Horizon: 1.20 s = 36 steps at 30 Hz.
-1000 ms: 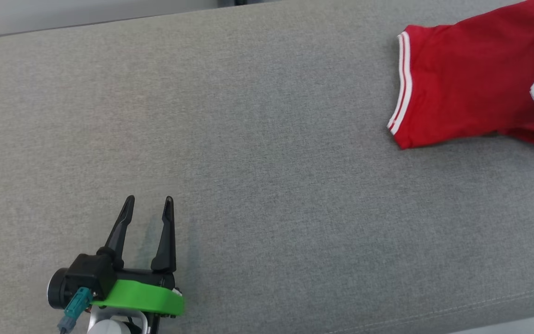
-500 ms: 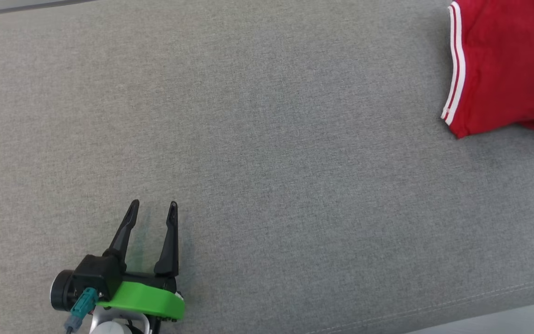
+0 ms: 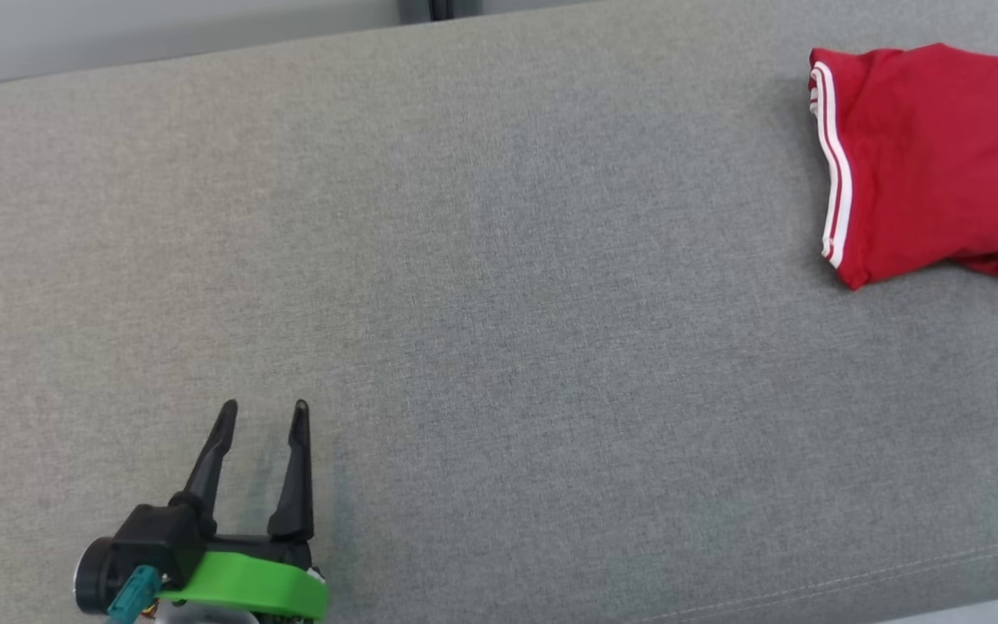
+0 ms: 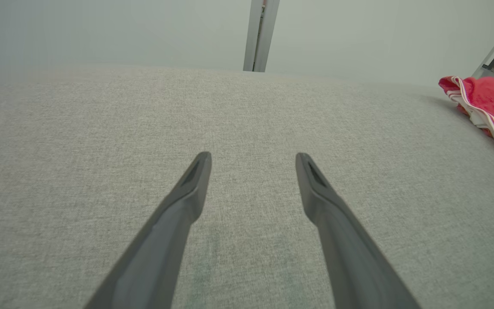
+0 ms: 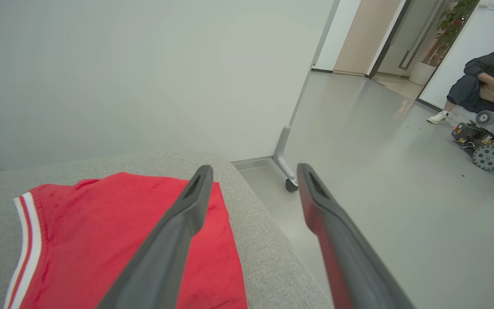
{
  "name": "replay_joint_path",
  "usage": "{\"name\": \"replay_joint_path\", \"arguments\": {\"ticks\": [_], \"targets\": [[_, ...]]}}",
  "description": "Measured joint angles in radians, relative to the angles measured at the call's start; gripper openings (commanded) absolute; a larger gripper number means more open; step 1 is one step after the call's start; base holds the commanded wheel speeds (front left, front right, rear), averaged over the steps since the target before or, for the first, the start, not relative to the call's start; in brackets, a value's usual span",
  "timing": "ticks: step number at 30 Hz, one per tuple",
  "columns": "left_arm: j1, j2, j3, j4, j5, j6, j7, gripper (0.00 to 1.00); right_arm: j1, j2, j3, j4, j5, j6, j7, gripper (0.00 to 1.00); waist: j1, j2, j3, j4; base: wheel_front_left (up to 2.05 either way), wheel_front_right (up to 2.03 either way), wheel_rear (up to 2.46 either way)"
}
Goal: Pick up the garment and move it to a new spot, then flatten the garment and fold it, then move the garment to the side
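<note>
Dev: While the left gripper [image 3: 264,407] moves low at the left, jaws spread wide and empty, nothing there worries me. Bare grey tabletop [image 3: 499,303] across the middle.
Ops: Garment?
Dev: Red garment [image 3: 923,156] lies folded at the far right, white-striped hem facing left, a lower layer poking out underneath.
Ops: Right side?
Dev: Right gripper [image 5: 254,168] hangs over it, jaws wide, nothing held. Can't tell if a finger touches cloth.
Ops: Risk?
Dev: My guess: a finger snags fabric on the way out and the fold opens. Worse, the garment sits near the tabletop's end, floor [image 5: 380,171] just beyond. A drag that way drops it off.
</note>
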Motion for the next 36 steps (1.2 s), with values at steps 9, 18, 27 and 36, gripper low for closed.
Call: {"name": "replay_joint_path", "arguments": {"ticks": [9, 18, 27, 36], "targets": [[0.078, -0.003, 0.087, -0.037, -0.014, 0.028, 0.000, 1.00, 0.335, 0.092, 0.120, -0.150, 0.060, 0.000, -0.274, 1.00, 0.0000, 0.0000, -0.109, 0.018, 0.00, 0.00, 0.00], [0.134, -0.004, 0.088, -0.021, -0.026, 0.067, 0.000, 1.00, 0.628, 0.211, 0.264, -0.318, 0.135, 0.000, -0.300, 1.00, 0.0000, 0.0000, -0.216, 0.054, 0.00, 0.00, 0.00], [0.133, -0.005, 0.092, 0.011, -0.033, 0.076, 0.000, 1.00, 0.765, 0.258, 0.407, -0.372, 0.150, 0.000, -0.300, 1.00, 0.0000, 0.0000, -0.257, 0.095, 0.00, 0.00, 0.00], [0.137, -0.005, 0.094, 0.023, -0.051, 0.085, 0.000, 1.00, 0.769, 0.262, 0.427, -0.373, 0.154, 0.000, -0.300, 1.00, 0.0000, 0.0000, -0.258, 0.105, 0.00, 0.00, 0.00]]}}
